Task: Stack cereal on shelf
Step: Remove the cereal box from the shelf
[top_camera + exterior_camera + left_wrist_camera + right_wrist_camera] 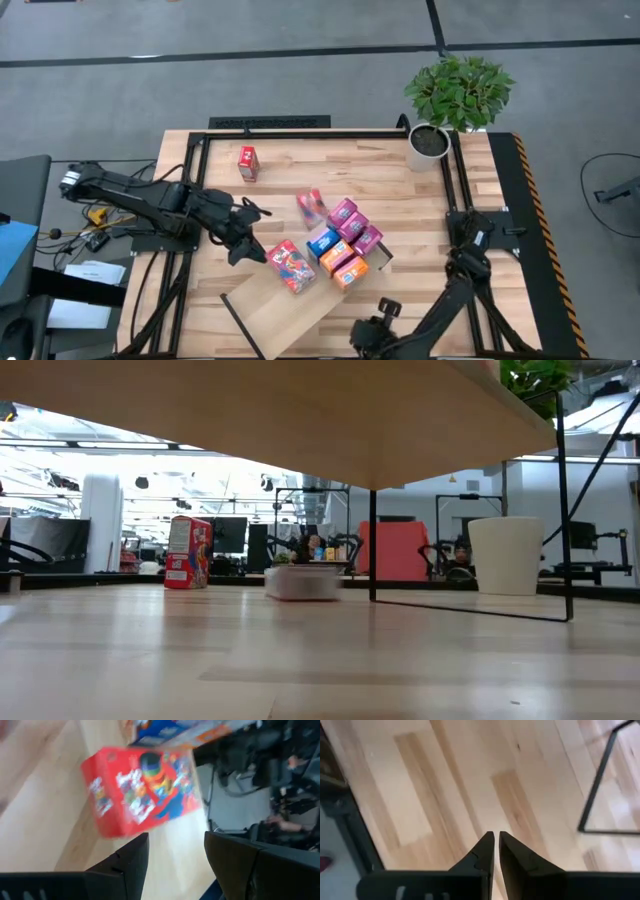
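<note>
Grey floor surrounds the broad planked wooden tabletop [300, 170] with its black metal frame, and from table height a bright room of desks and dark screens shows beyond it. Next in size is the long pale wood shelf board with thin black edges [275, 300], lying at an angle across the near part of the table; in the low view it spans overhead on thin black legs. A leafy green plant in a white pot [430, 140] stands at the far right corner.

My left arm reaches in from the left side, and my left pincer [252, 248] hovers just beside the shelf's upper edge, its two dark fingers [131, 862] standing apart with nothing between them. Right before it is a red mini cereal box with a colourful printed front [291, 266], resting on the shelf. My right pincer [384, 308] sits low over bare wood near the front edge of the table, its tips [485, 851] drawn almost together on nothing.

A cluster of small magenta, blue and orange cereal boxes [344, 243] crowds the shelf's right end. One blurred reddish-pink box [311, 207] lies on the table just beyond them. A lone red box [247, 162] stands upright, well apart, toward the far left.
</note>
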`<state>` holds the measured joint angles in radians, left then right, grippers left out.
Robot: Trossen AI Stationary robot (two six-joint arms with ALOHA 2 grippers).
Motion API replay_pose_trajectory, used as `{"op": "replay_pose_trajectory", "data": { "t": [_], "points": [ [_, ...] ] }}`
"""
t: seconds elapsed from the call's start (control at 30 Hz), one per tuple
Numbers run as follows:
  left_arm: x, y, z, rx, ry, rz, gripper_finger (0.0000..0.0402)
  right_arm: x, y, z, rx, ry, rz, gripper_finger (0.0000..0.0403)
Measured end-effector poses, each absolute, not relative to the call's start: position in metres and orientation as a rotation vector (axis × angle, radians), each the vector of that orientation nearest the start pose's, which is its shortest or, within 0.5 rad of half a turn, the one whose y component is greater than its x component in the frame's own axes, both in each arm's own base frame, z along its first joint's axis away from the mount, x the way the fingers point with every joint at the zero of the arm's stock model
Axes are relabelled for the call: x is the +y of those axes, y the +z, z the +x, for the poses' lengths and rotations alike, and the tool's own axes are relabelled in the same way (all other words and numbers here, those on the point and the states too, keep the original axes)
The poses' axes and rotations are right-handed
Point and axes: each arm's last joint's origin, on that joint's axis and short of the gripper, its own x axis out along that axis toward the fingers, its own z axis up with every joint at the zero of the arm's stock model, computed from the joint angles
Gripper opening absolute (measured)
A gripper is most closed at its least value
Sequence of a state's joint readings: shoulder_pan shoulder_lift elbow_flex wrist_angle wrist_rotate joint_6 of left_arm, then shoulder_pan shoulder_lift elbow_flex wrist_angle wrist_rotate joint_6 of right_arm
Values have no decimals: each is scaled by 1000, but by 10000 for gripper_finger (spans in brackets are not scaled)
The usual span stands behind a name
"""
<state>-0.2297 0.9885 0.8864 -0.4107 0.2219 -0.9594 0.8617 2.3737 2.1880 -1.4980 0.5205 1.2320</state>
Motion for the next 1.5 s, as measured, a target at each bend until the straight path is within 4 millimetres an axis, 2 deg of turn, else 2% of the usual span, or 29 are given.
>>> {"op": "replay_pose_trajectory", "data": {
  "t": [0.07,0.13,0.2,0.33,0.43,0.57,0.67,0.8,0.9,1.0,1.07,1.2,1.37,1.43,1.5],
  "points": [
    [-50,312,197,696,-145,-898,181,339,215,298,1138,-478,5,51],
    [-43,309,188,716,-54,-874,181,345,220,291,1151,-446,33,48],
    [-38,311,183,677,17,-835,181,349,220,285,1176,-438,54,43],
    [-35,315,179,627,37,-780,189,358,218,278,1175,-418,77,39],
    [-29,310,178,670,85,-778,204,361,219,287,1142,-325,64,37],
    [-27,298,185,670,-8,-889,227,352,237,299,1127,-255,18,17],
    [-27,284,184,679,-17,-921,241,347,243,305,1108,-265,-11,8],
    [-27,266,186,673,-15,-939,261,348,262,312,949,-239,-106,18],
    [-28,264,190,604,-76,-987,271,336,272,326,934,-191,-228,12],
    [-29,263,192,589,-148,-1010,275,320,283,341,917,-156,-274,7],
    [-30,263,192,586,-173,-1021,275,312,298,343,891,-133,-301,10],
    [-29,266,189,561,-164,-1020,275,299,337,327,839,-74,-333,7],
    [-28,266,188,541,-133,-1012,275,273,409,309,589,-46,-367,9],
    [-28,267,189,528,-139,-1013,275,260,435,307,480,-54,-472,10],
    [-28,268,189,519,-143,-1019,275,245,453,310,417,-45,-586,8]
  ]
}}
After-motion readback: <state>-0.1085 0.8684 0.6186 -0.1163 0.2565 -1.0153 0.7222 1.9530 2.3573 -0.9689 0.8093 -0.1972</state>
